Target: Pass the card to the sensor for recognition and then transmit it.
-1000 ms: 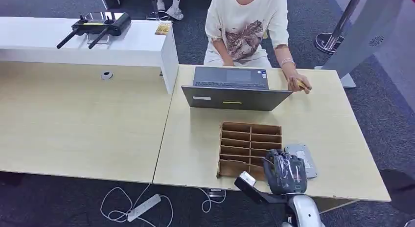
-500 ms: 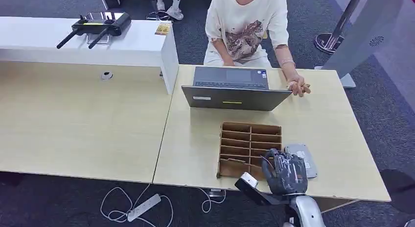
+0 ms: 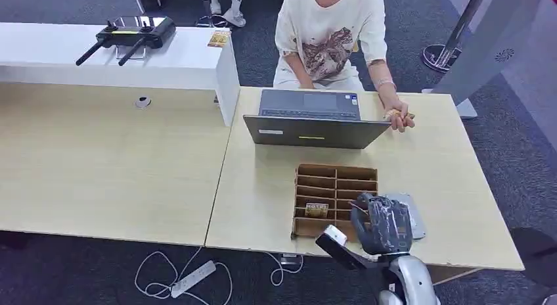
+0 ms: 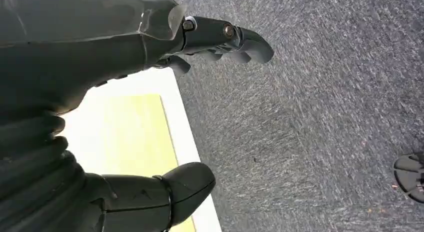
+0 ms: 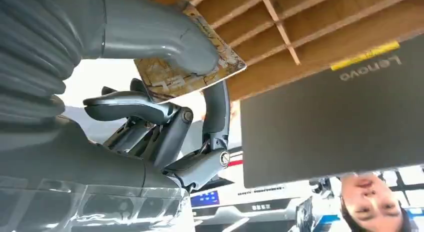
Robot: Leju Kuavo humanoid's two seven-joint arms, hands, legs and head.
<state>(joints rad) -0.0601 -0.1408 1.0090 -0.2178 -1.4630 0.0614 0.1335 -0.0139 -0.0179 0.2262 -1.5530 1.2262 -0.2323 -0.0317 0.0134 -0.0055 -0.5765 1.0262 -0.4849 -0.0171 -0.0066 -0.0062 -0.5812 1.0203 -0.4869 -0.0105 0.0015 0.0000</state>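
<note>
The right hand (image 5: 165, 112) pinches a worn gold patterned card (image 5: 192, 72) between its thick grey thumb and dark fingers (image 5: 216, 109). It hovers at the near right corner of the brown cardboard divider tray (image 3: 335, 187), just beside the flat grey card sensor (image 3: 408, 210). Beyond stands a grey open laptop (image 3: 315, 131), with a seated person (image 3: 328, 35) behind. The left hand (image 4: 150, 52) hangs over carpet, fingers apart, holding nothing.
</note>
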